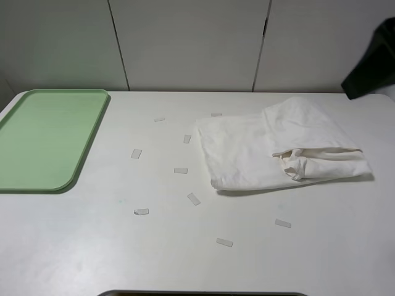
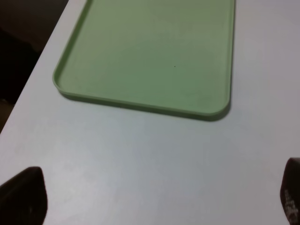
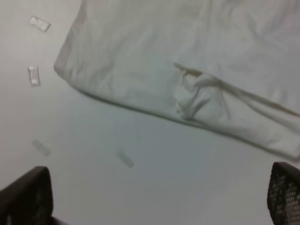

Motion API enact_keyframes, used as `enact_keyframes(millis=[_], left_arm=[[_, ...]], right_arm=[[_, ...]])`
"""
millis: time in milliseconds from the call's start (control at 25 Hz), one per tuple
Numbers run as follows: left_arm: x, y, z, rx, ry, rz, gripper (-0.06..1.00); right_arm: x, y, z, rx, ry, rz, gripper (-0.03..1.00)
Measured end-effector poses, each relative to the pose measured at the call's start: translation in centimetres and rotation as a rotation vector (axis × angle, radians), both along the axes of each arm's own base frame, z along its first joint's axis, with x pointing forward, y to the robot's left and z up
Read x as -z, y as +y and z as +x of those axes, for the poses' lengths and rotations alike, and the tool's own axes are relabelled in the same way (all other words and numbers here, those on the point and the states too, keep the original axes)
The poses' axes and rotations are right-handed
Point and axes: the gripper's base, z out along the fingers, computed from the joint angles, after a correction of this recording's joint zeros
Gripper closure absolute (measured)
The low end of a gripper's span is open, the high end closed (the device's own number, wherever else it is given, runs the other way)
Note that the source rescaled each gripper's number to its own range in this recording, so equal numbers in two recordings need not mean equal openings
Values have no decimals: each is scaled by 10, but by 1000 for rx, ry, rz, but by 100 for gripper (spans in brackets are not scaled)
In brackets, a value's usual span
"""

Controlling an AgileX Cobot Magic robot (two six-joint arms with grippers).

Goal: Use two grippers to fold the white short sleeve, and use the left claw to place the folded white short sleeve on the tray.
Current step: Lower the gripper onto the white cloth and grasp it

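Observation:
The white short sleeve [image 1: 278, 148] lies loosely folded on the right half of the white table, with a bunched sleeve at its near right. It also shows in the right wrist view [image 3: 187, 70]. The green tray [image 1: 43, 139] sits empty at the left edge; the left wrist view shows its near end [image 2: 150, 51]. Only part of my right arm shows in the exterior high view. My left gripper [image 2: 154, 197] is open and empty over bare table near the tray. My right gripper [image 3: 159, 197] is open and empty over the table near the shirt's front edge.
Several small clear tape strips [image 1: 194, 198] lie scattered on the table between tray and shirt. The dark shape at the upper right of the exterior high view is part of my right arm, above the table. White cabinet panels [image 1: 191, 43] stand behind the table.

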Motion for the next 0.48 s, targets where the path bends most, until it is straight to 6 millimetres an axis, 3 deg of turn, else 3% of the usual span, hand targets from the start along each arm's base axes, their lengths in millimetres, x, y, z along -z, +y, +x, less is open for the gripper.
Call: enact_keyframes(millis=[40, 80, 280, 480], left_arm=[[0, 0, 0, 0, 0, 0, -5], [0, 0, 0, 0, 0, 0, -5], [0, 0, 0, 0, 0, 0, -5], [0, 0, 0, 0, 0, 0, -5]], right_arm=[[-1, -5, -12, 0, -18, 7, -3], [-1, -5, -12, 0, -18, 7, -3], [6, -26, -69, 1, -87, 30, -3], [26, -48, -124, 6, -176, 62, -3]])
